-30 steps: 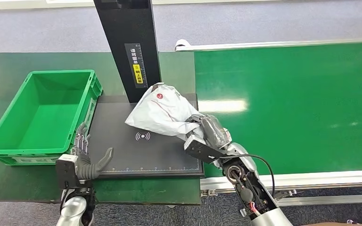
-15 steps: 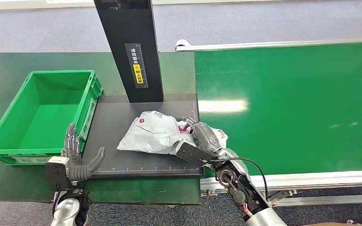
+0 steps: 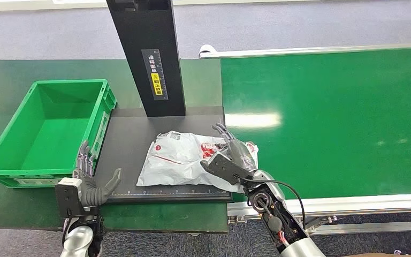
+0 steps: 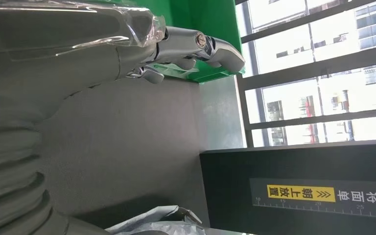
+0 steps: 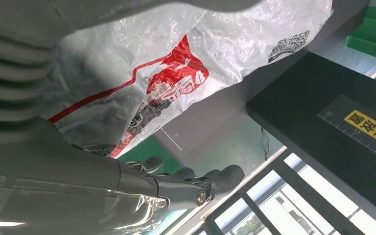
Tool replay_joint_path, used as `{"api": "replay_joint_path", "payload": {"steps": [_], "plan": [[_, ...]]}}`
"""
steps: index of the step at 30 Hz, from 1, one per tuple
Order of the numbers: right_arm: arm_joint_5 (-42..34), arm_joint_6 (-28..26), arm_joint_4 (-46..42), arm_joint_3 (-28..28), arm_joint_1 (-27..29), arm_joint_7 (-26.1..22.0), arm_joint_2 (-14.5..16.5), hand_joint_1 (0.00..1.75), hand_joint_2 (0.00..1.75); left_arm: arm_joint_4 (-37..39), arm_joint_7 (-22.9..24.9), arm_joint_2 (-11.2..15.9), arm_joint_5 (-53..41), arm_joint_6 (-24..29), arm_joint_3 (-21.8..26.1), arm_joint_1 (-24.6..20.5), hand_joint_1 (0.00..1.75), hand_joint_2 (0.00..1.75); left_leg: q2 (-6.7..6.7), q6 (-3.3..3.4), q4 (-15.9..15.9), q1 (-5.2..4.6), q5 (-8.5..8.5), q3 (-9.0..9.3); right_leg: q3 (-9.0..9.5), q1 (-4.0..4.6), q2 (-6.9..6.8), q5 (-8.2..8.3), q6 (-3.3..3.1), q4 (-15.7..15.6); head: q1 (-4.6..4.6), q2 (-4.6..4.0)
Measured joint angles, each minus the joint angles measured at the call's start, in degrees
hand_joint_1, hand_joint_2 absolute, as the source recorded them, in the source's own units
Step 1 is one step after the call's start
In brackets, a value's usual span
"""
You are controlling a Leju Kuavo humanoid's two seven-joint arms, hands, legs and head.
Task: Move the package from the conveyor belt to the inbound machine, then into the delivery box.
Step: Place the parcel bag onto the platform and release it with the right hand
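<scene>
White plastic package (image 3: 179, 158): crinkled mailer bag, red printed graphic and small QR code, lying flat on the dark platform of the inbound machine (image 3: 131, 144), below its black upright post. My right robot hand (image 3: 229, 158): resting at the package's conveyor-side edge, fingers spread, grasping nothing. My left robot hand (image 3: 88, 179): fingers apart, empty, at the platform's corner beside the green delivery box (image 3: 48, 126). Green conveyor belt (image 3: 326, 118): adjoining. Dark green table (image 3: 10, 72): beneath.
</scene>
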Motion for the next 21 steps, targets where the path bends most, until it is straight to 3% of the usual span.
{"api": "replay_joint_path", "payload": {"steps": [5,9,14,21], "plan": [[-1.75,1.26,-0.59,-0.47,0.39,-0.99,0.01,0.00,0.00,-0.02,0.03,-0.05,-0.34,-0.05,-0.05,0.00,0.00,1.75,0.00,0.00,0.00,0.00,0.00,0.00,0.00,0.00,0.00,0.00,0.00,0.00,0.00,0.01],[-17.03,9.76,-9.60,-3.73,4.06,-7.23,-0.12,0.00,0.00,-1.34,0.26,-0.08,-5.72,-1.52,-2.04,0.21,0.00,1.75,-0.02,0.00,0.01,0.00,0.00,0.00,-0.01,0.00,0.00,0.00,0.00,-0.01,0.02,0.00],[-22.87,9.93,-19.66,-6.43,7.76,-8.39,-0.39,0.00,0.00,-4.02,1.36,0.12,-12.92,-2.36,-6.04,0.38,0.00,1.75,-0.02,0.01,0.01,-0.01,-0.01,0.00,-0.01,-0.01,0.00,0.00,0.00,-0.03,0.01,0.00],[-24.76,8.02,-29.37,-10.83,12.67,-10.16,-1.33,0.00,0.00,-6.10,2.87,0.93,-21.59,-2.37,-12.06,0.05,0.00,1.75,0.01,0.01,0.01,-0.01,-0.01,0.02,-0.01,-0.02,0.00,0.00,0.00,-0.03,0.01,0.01]]}}
